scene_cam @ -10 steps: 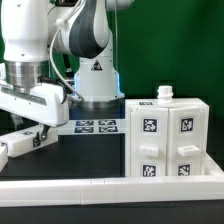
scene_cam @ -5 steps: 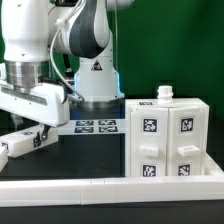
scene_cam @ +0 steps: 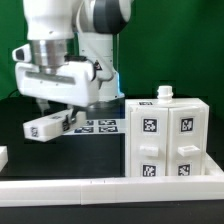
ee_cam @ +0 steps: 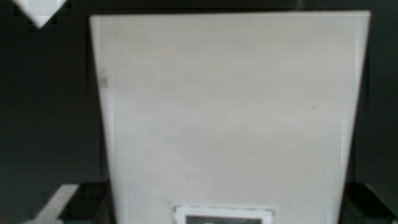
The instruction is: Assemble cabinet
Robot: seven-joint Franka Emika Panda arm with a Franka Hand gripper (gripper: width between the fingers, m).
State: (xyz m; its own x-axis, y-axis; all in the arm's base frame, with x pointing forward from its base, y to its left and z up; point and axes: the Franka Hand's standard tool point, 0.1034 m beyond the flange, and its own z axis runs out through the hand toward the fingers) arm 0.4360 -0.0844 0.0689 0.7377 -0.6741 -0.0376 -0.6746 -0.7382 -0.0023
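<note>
The cabinet [scene_cam: 165, 140] is a white boxy unit with two tagged doors, standing on the exterior view's right. A small white knob-like part [scene_cam: 165, 95] sits on its top. My gripper [scene_cam: 60, 117] is shut on a white panel [scene_cam: 46, 127] that carries a marker tag and holds it above the black table, off the cabinet's left side. In the wrist view the white panel [ee_cam: 222, 110] fills most of the picture, with its tag at the edge nearest the jaws. The fingertips are mostly hidden by the panel.
The marker board [scene_cam: 100, 126] lies on the table behind the held panel, at the arm's base. A white part [scene_cam: 3, 157] shows at the exterior view's left edge. A white rail [scene_cam: 100, 187] runs along the front.
The arm has swung toward the exterior view's right and risen, carrying the white panel up from low at the left. A white part now shows at the left edge.
</note>
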